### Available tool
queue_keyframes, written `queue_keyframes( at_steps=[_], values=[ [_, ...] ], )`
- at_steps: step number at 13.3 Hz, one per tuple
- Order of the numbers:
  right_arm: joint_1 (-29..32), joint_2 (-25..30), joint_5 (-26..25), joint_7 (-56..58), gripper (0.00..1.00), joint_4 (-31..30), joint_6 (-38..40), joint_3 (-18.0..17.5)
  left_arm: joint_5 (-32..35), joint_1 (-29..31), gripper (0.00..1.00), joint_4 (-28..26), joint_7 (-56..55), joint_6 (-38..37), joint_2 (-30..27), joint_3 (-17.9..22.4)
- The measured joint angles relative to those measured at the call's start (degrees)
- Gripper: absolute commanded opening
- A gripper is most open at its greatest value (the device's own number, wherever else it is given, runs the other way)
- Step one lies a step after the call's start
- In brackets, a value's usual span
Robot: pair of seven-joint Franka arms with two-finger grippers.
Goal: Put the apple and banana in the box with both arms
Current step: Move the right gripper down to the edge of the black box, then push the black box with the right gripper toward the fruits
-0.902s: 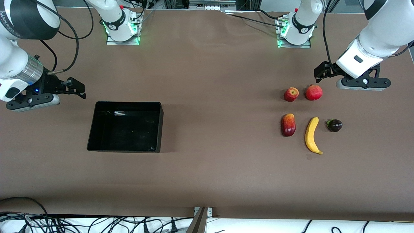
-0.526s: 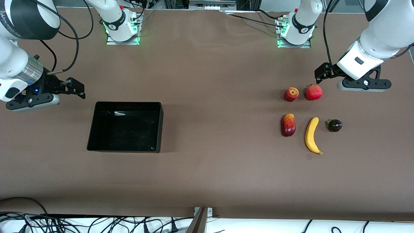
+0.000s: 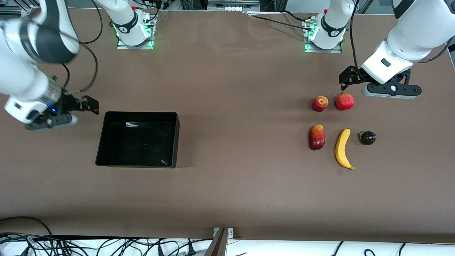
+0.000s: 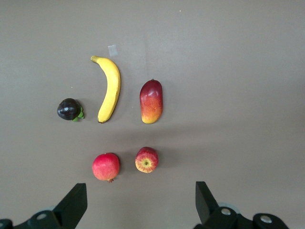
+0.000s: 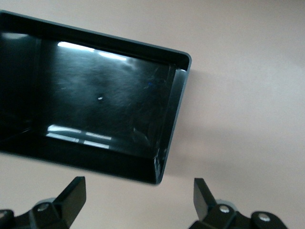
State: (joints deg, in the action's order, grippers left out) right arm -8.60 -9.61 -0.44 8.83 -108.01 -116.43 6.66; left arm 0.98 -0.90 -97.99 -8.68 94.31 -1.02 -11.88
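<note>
The apple (image 3: 320,103) lies on the brown table beside a larger red round fruit (image 3: 345,101). The banana (image 3: 343,148) lies nearer the camera than both. The black box (image 3: 177,139) stands toward the right arm's end and holds nothing. My left gripper (image 3: 390,93) hovers open and empty over the table beside the red round fruit; its wrist view shows the apple (image 4: 147,160) and banana (image 4: 109,89) past its open gripper (image 4: 138,205). My right gripper (image 3: 51,121) hovers open and empty beside the box; its wrist view (image 5: 138,198) shows a box corner (image 5: 177,95).
A red-and-yellow mango-like fruit (image 3: 317,137) lies beside the banana, under the apple in the front view. A small dark purple fruit (image 3: 368,137) lies beside the banana toward the left arm's end. Both arm bases stand along the table's back edge. Cables hang off the front edge.
My right arm has swung and its gripper has shifted toward the box. My left gripper has shifted a little toward the red round fruit. The fruits and the box have not moved.
</note>
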Motion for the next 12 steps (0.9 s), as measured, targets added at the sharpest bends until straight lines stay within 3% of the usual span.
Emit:
queue_keyframes(
  at_steps=[5,6,7,9,10,12],
  values=[
    [0.9,-7.9,0.0,0.0,0.99,-12.4,-20.9,2.1,0.0,0.0,1.00,0.0,0.0,-0.2,0.1,-0.1],
    [1.0,-9.1,0.0,0.0,0.91,-13.4,-23.1,2.1,0.0,0.0,1.00,0.0,0.0,-0.2,0.1,-0.2],
    [1.1,-10.2,0.0,0.0,0.69,-14.2,-24.7,2.2,0.0,0.0,1.00,0.0,0.0,-0.2,0.1,-0.2],
    [1.5,-11.5,0.0,0.0,0.12,-15.1,-26.0,2.2,0.0,0.0,1.00,0.0,0.0,-0.2,0.1,-0.3],
    [1.6,-11.7,0.0,0.0,0.00,-15.1,-26.0,2.2,0.0,0.0,1.00,0.0,0.0,-0.2,0.1,-0.3],
    [1.7,-11.6,0.0,0.0,0.00,-15.1,-26.1,2.2,0.0,0.0,1.00,0.0,0.0,-0.2,0.1,-0.2]
  ],
)
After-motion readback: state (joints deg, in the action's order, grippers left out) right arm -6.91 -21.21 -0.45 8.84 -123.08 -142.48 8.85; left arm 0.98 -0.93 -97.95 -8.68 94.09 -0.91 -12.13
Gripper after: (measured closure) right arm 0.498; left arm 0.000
